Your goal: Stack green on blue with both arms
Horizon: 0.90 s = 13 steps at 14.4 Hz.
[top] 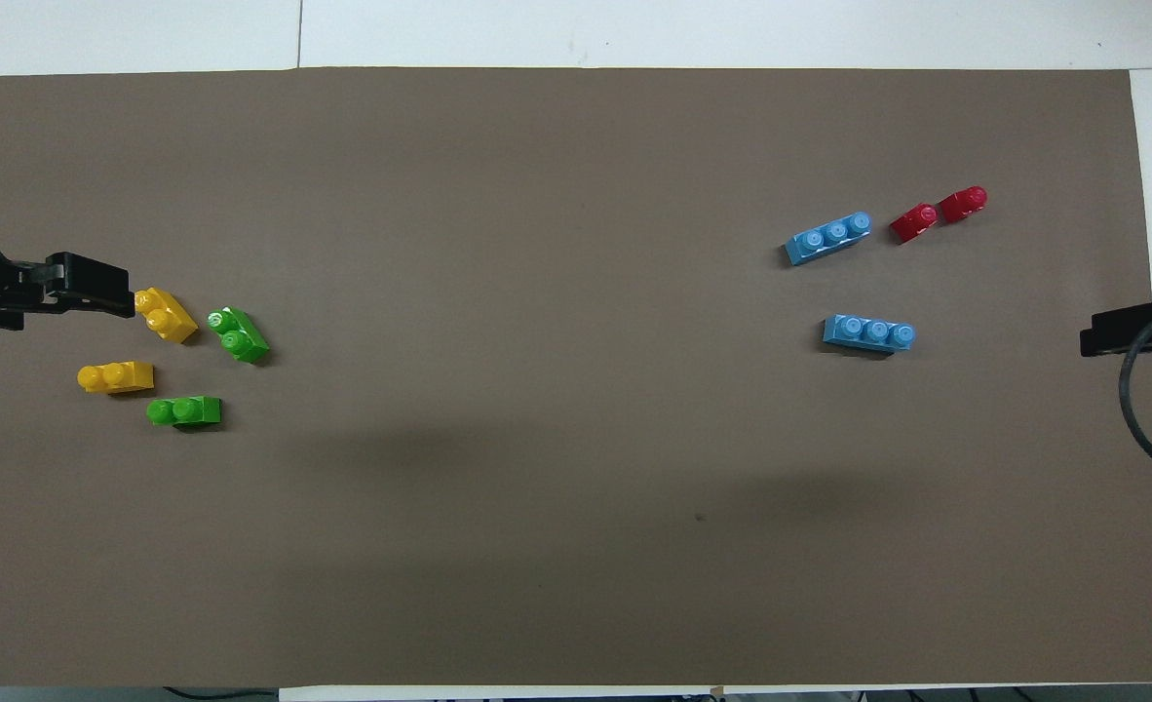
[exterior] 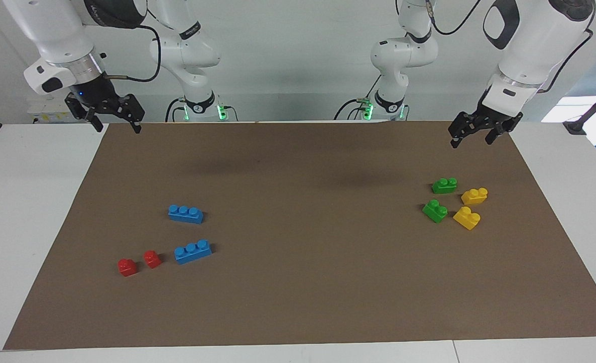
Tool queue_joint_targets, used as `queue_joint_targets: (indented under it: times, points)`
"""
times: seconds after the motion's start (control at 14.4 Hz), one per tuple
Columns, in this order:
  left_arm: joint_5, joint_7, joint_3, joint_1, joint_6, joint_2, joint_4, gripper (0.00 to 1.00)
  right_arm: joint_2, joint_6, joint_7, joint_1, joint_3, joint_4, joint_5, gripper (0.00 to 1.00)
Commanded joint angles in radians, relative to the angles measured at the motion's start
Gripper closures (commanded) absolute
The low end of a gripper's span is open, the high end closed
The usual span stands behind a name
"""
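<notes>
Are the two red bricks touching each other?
Cannot tell. In the facing view the red bricks sit side by side with only a dark sliver between them; in the overhead view their corners seem to meet.

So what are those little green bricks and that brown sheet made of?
The two small green studded bricks look like moulded plastic: glossy, with highlights on the studs. The flat brown table sheet looks matte, probably paper or card; no shine.
</notes>
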Motion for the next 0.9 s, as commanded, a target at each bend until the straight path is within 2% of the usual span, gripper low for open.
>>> queue_joint_targets:
  times: [0.0, 0.48, 0.62, 0.83]
  points:
    - [-0.013, 0.009, 0.004, -0.007, 0.013, 0.003, 0.008, 0.00, -0.031, 0.023, 0.002, -0.027, 0.005, -0.036, 0.020, 0.00]
    - [-0.014, -0.005, 0.006, -0.004, 0.029, 0.000, -0.009, 0.00, -0.029, 0.031, 0.005, -0.026, 0.005, -0.035, 0.018, 0.00]
    - [-0.014, -0.096, 0.006, -0.001, 0.096, -0.029, -0.082, 0.00, -0.028, 0.031, 0.008, -0.025, 0.005, -0.030, 0.020, 0.00]
    - [-0.014, -0.304, 0.006, -0.005, 0.241, -0.076, -0.250, 0.00, -0.028, 0.031, 0.014, -0.021, 0.005, -0.032, 0.020, 0.00]
